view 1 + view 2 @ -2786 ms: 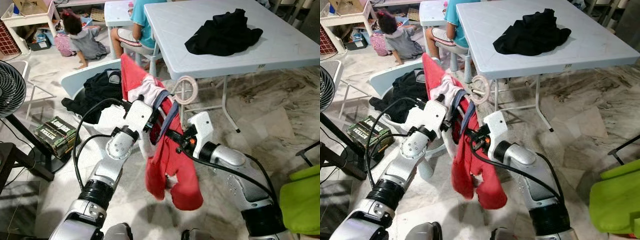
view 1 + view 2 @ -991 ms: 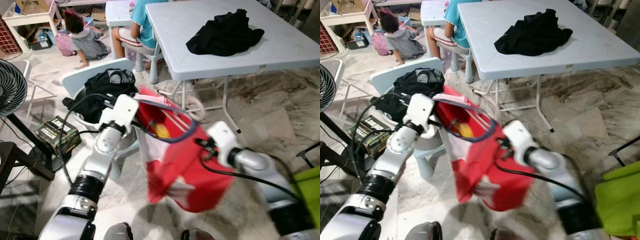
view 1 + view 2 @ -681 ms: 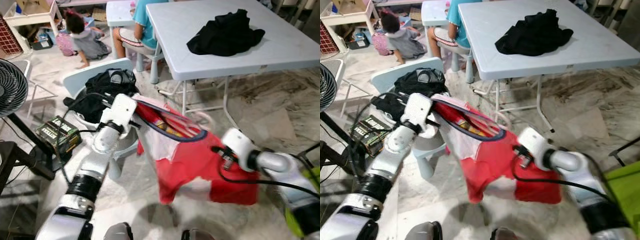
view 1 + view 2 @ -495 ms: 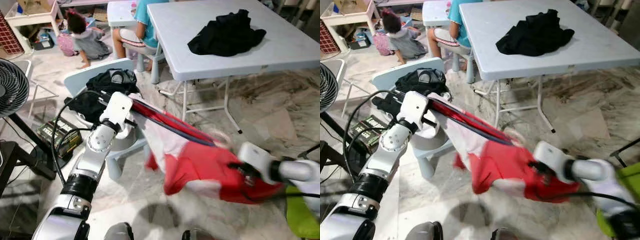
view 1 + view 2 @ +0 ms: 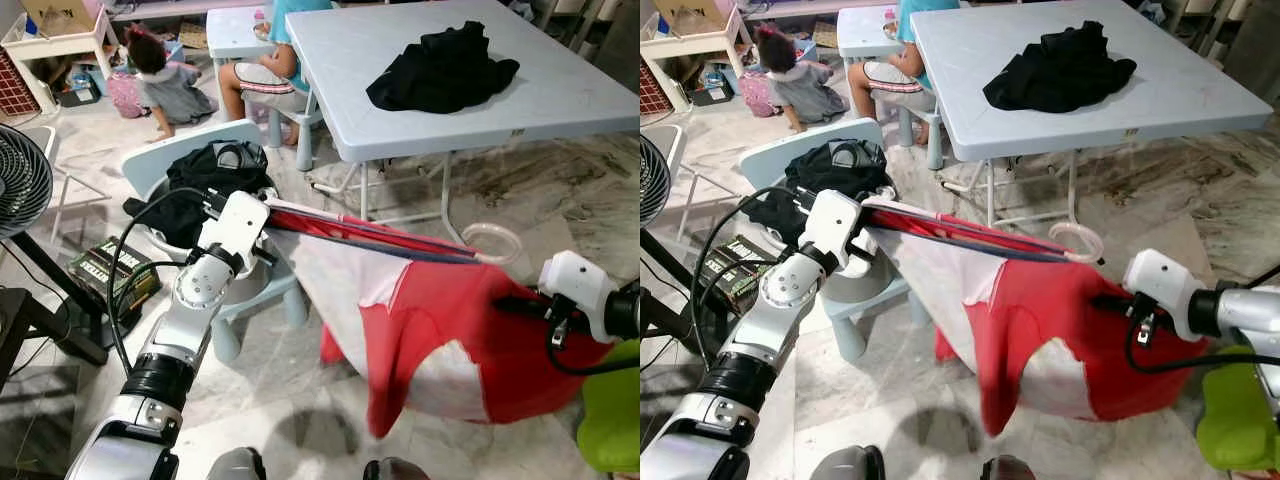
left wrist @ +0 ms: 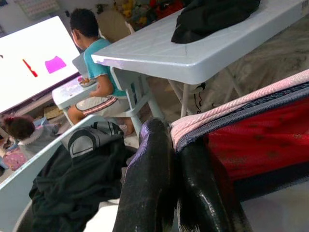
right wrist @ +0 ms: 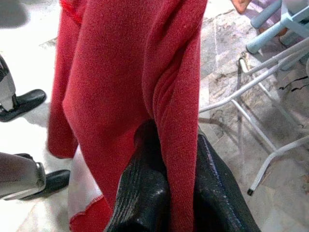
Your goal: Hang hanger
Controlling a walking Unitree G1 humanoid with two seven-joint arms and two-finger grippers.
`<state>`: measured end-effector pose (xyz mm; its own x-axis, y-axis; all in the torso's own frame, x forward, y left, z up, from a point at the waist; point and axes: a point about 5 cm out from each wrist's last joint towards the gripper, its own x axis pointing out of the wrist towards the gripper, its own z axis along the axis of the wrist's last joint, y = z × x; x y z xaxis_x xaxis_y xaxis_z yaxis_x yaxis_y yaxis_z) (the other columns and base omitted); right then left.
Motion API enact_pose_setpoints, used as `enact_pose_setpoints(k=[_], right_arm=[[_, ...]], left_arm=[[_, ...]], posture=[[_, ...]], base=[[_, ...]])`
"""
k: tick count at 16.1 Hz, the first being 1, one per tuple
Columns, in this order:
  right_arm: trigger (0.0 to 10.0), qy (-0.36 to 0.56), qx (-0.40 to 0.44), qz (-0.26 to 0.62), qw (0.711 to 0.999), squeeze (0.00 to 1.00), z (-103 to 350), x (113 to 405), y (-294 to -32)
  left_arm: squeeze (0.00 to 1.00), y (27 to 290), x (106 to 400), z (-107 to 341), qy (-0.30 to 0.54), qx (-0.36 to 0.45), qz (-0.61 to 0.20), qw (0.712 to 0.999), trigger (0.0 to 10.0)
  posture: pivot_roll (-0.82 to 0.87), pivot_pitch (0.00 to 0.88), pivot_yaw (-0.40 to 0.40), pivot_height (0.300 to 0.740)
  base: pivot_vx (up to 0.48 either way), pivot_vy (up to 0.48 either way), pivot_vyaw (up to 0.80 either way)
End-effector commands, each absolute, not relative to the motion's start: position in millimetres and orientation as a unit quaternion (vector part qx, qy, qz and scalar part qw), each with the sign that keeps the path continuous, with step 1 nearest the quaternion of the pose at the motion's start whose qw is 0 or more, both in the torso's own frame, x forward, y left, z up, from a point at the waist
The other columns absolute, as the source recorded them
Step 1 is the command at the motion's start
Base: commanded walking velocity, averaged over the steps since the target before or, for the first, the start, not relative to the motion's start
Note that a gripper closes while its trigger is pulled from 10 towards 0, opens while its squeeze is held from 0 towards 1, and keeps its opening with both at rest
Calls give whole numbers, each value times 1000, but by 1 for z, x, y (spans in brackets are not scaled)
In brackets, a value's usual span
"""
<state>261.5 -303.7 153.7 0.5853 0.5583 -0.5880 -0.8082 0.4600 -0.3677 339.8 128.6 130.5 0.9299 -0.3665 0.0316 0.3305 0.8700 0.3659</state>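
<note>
The red shirt (image 5: 440, 330) is pulled taut in mid-air between the arms, in front of the near edge of the white table (image 5: 560, 100): left gripper (image 6: 176, 145) pinched tight on its pink-and-navy collar band, right gripper (image 7: 166, 174) clamped on a red fold. The pale hanger (image 5: 492, 243) pokes its loop out of the stretched neckline, so this looks like seating the garment; next, I'd judge, comes finding a rail for that hook.

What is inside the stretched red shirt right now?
A pale pink hanger hook pokes out at the red shirt's top edge, between the left gripper and right gripper. The hanger's body is covered by cloth.
</note>
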Motion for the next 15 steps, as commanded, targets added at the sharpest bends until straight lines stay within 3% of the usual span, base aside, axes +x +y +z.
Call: enact_pose_setpoints(k=[1, 7, 9, 11, 12, 13, 15], right_arm=[[10000, 194, -328, 373, 846, 0, 164, 262, -319], [10000, 58, -285, 353, 889, 0, 194, 288, -289], [10000, 43, -215, 387, 896, 0, 199, 288, -272], [10000, 89, -275, 429, 856, 0, 184, 278, -272], [10000, 98, -283, 433, 850, 0, 182, 276, -274], [10000, 142, -321, 443, 825, 0, 175, 268, -286], [10000, 174, -341, 445, 809, 0, 174, 262, -296]], left_arm=[[0, 154, 341, 127, -25, 176, -136, 975, 0], [0, 140, 337, 109, 30, 158, -174, 972, 0], [0, 133, 336, 102, 46, 167, -185, 967, 0], [0, 137, 340, 114, 22, 158, -167, 973, 0], [0, 139, 341, 116, 19, 157, -162, 974, 0], [0, 148, 345, 123, 6, 159, -136, 978, 0], [0, 154, 347, 127, 0, 153, -117, 981, 0]], posture=[[-104, 77, 32, 740], [-99, 76, 28, 740], [-97, 76, 27, 740], [-95, 75, 24, 740], [-95, 75, 24, 740], [-97, 74, 24, 740], [-100, 72, 22, 740]], base=[[0, 0, 0], [0, 0, 0], [0, 0, 0], [0, 0, 0], [0, 0, 0], [0, 0, 0], [0, 0, 0]])
